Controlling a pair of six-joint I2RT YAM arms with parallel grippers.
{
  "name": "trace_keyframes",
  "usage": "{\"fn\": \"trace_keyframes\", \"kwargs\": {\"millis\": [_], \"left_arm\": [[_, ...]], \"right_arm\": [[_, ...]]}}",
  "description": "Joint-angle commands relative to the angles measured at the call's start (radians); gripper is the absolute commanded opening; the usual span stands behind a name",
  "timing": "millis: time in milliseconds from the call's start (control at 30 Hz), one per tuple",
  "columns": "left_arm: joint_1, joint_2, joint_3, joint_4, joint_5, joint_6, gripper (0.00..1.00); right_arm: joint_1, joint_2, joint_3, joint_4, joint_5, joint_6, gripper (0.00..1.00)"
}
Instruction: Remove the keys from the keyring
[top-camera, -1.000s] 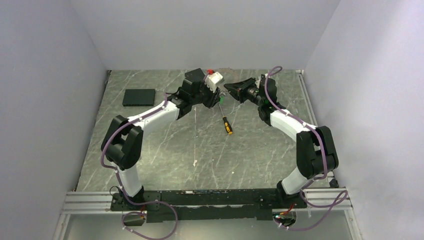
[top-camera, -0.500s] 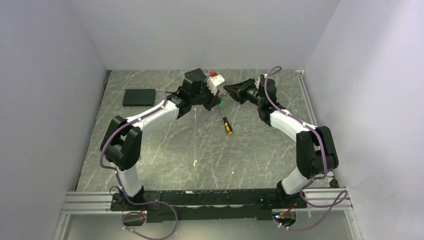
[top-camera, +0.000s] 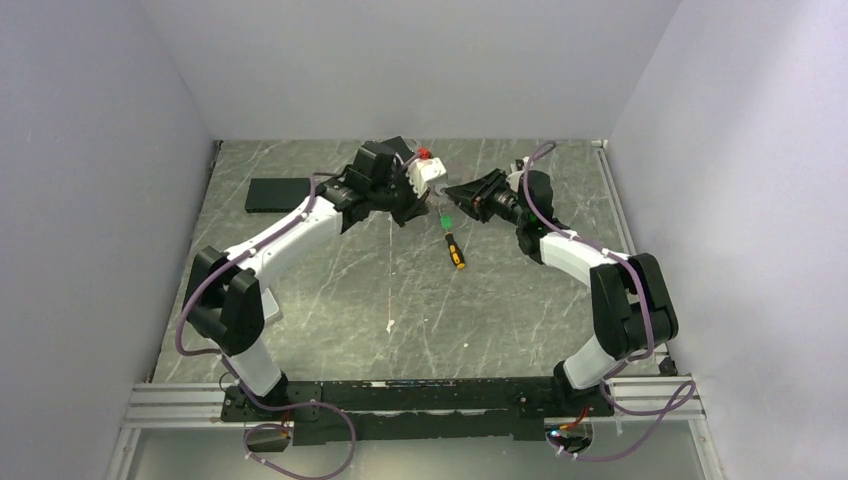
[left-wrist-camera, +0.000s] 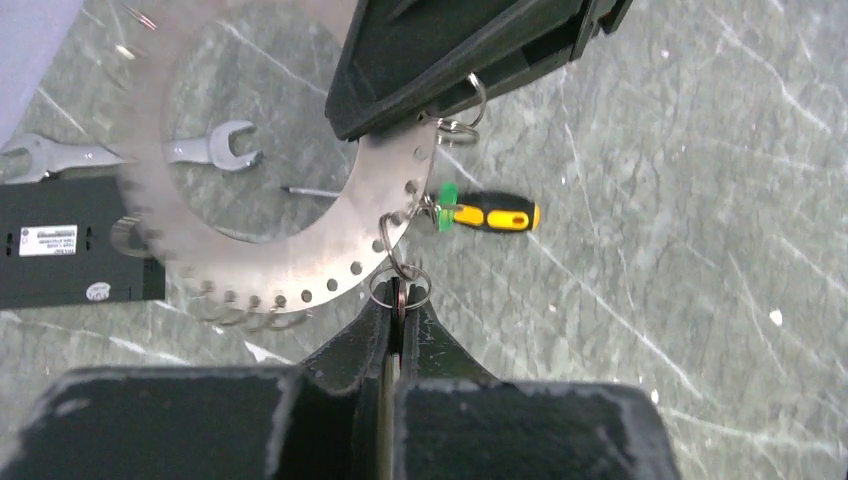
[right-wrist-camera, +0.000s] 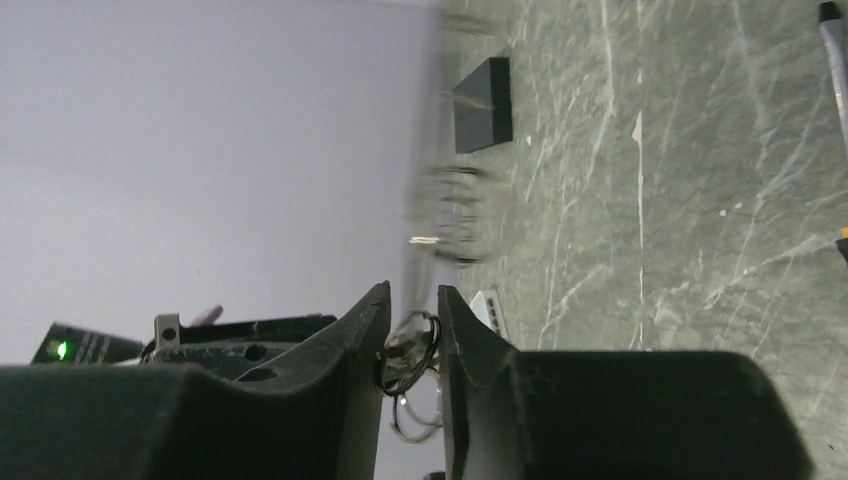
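The keyring, a wide flat silvery hoop with holes along its rim, hangs in the air between both arms, its left side blurred. A small green tag dangles from it. My left gripper is shut on a thin flat key and its small split ring at the hoop's lower edge. Other keys blur along the lower rim. My right gripper grips the hoop's far edge, its fingers a narrow gap apart with small rings wedged between. From above, both grippers meet over the table.
A yellow-and-black screwdriver lies on the marble table under the hoop, also seen from above as the screwdriver. A silver wrench lies beyond. A black box sits at the back left.
The left gripper has shut on the key. Both arms have shifted toward the near side, carrying the hoop with them. The right jaws have parted slightly.
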Motion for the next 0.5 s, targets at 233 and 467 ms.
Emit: {"fn": "trace_keyframes", "kwargs": {"millis": [233,467], "left_arm": [[0.033,-0.103,0.076,-0.279,0.032,0.24,0.0],[0.062,-0.139,0.099,-0.412,0.083,0.351,0.0]], "right_arm": [[0.015,-0.022,-0.075,0.231,-0.124,-0.081,0.34],[0.037,-0.012,-0.079,0.298,-0.198,-0.151,0.35]]}}
